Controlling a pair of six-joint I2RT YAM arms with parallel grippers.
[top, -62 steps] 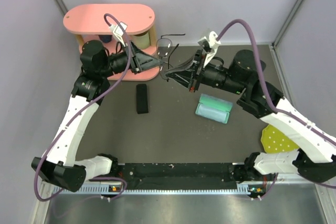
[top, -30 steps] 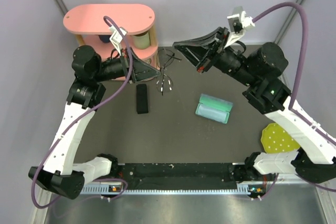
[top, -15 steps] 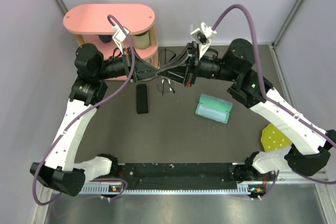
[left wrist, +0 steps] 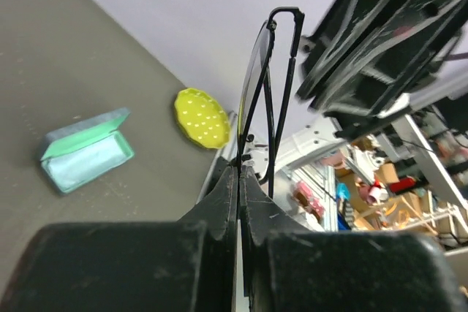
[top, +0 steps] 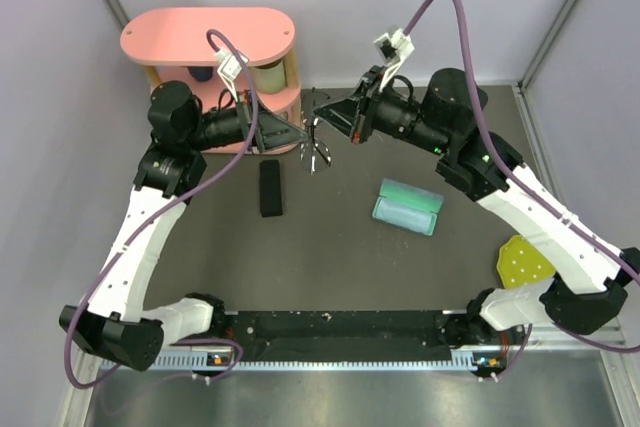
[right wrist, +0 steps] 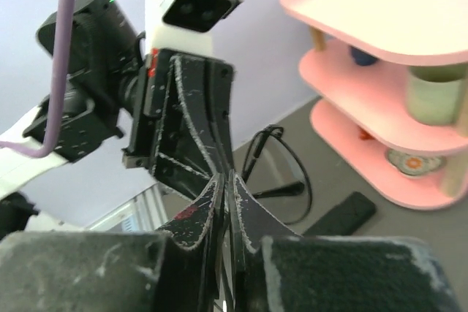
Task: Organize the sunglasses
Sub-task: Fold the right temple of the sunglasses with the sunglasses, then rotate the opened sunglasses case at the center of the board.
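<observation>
The thin dark wire sunglasses [top: 313, 153] hang above the table between my two grippers, just right of the pink shelf. My left gripper [top: 300, 134] comes in from the left, jaws shut on the wire frame [left wrist: 256, 85]. My right gripper [top: 318, 125] comes in from the right. Its jaws are nearly shut with nothing between them, and one round lens [right wrist: 284, 174] shows just past its fingertips [right wrist: 216, 184]. In the left wrist view my left gripper [left wrist: 239, 171] pinches the frame edge-on.
A three-tier pink shelf [top: 207, 35] holding small items stands at the back left. A closed black case [top: 271, 187] lies below the glasses. An open green case [top: 407, 206] sits to the right, and a yellow dotted disc [top: 527, 264] lies near the right edge.
A second ago my right gripper was raised away from the sunglasses; it has swung back left and now sits at them. The left gripper kept its hold and barely moved.
</observation>
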